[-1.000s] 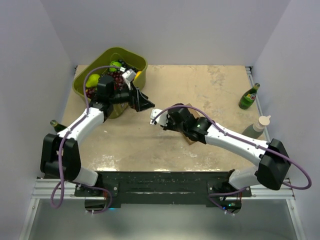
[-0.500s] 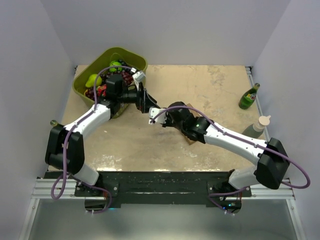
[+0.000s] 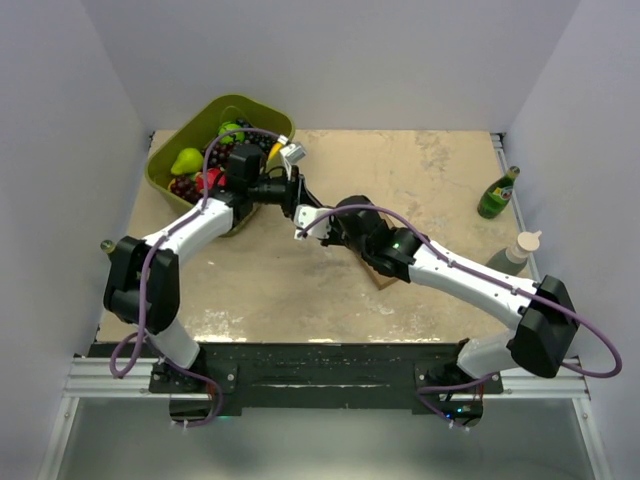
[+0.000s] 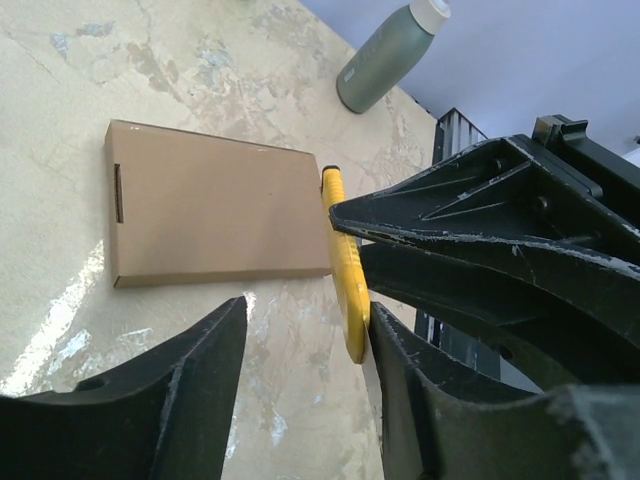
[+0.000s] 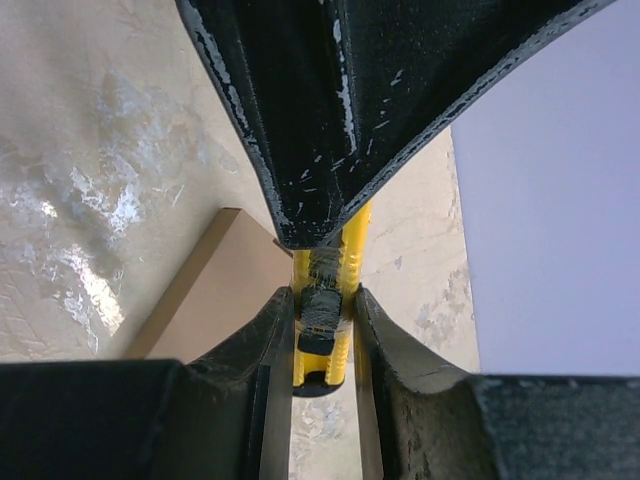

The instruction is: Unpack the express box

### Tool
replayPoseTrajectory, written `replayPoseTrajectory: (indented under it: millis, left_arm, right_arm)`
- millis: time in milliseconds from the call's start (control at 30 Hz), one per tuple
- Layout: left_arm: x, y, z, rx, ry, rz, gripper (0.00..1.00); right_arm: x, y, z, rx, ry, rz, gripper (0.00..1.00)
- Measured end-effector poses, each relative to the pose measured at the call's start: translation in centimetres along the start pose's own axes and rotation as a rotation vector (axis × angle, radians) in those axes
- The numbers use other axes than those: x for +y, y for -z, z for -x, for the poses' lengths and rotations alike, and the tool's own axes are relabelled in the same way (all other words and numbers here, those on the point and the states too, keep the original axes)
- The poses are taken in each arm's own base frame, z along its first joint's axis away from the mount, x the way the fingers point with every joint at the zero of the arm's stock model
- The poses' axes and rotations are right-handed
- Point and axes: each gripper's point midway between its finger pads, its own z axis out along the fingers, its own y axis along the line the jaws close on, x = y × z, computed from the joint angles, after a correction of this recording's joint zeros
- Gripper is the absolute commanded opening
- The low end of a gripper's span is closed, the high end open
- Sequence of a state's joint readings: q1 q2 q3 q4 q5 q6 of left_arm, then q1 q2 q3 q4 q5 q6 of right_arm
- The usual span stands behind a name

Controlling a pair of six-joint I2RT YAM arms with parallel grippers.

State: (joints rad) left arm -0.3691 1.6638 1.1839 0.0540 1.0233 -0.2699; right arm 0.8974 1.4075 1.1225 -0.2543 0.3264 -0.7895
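Top external view: right gripper [image 5: 322,300] and left gripper [image 4: 305,320] meet at a yellow knife [image 4: 345,270] over the table [image 3: 450,170].
Right fingers [image 5: 275,340] pinch the yellow knife; left fingers [image 4: 190,390] stand apart around it. The closed box [image 4: 215,205] lies flat right of centre, mostly under the right arm [image 3: 470,285].

The top camera looks down from above and behind my bases over the whole desk [image 3: 430,170]. Both wrist cameras sit close behind my jaws, looking low across the desk, and share the express box [image 4: 215,205] and a yellow tool [image 4: 343,260].
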Motion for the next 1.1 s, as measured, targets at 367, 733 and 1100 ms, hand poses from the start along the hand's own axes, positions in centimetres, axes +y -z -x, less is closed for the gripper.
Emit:
replayPoseTrajectory:
  millis: [367,733,1100]
  left_arm:
    - [-0.8,-0.6,0.4,0.018,-0.029,-0.056,0.10]
    - [-1.0,-1.1,0.0,0.037,-0.053,-0.102,0.00]
    - [-0.6,-0.4,-4.7,0.060,-0.093,-0.108,0.00]
  right_arm:
    - [-0.2,0.1,-0.3,0.016,0.001,-0.011,0.00]
    - [-0.1,0.1,-0.7,0.034,0.000,-0.007,0.37]
    - [-6.3,3.6,0.5,-0.180,-0.388,0.216,0.94]
